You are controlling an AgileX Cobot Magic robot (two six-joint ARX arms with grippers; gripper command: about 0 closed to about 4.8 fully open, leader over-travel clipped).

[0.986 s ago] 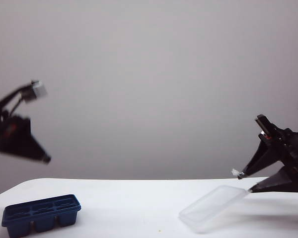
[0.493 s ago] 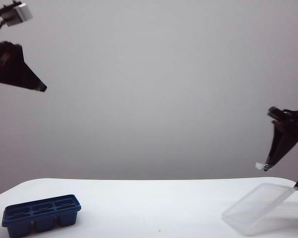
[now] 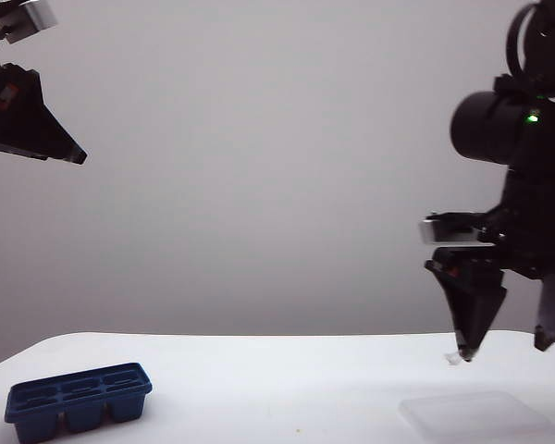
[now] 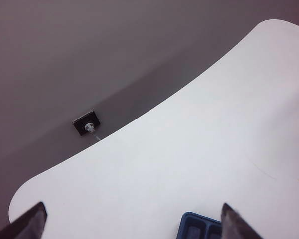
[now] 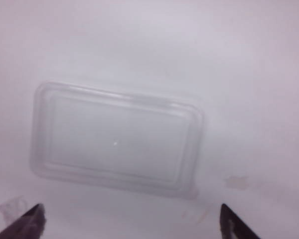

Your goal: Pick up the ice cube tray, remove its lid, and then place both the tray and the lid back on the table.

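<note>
White table point(image 3: 259, 379) before grey wall | ice cube tray point(image 3: 77, 400): on table, lidless | lid point(image 3: 472, 413): flat on table, well apart from tray | left gripper point(image 4: 132, 219): high above tray, jaws wide, empty | right gripper point(image 5: 129, 221): above lid, jaws wide, empty

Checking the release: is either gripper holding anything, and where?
Nothing held. The right gripper is open above the lid; the left gripper is open, high above the tray.

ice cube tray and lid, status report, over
Left gripper open, raised above the dark navy-blue plastic ice cube tray. Right gripper open above the translucent flat plastic lid, which lies on the white table. Nothing in the way.
</note>
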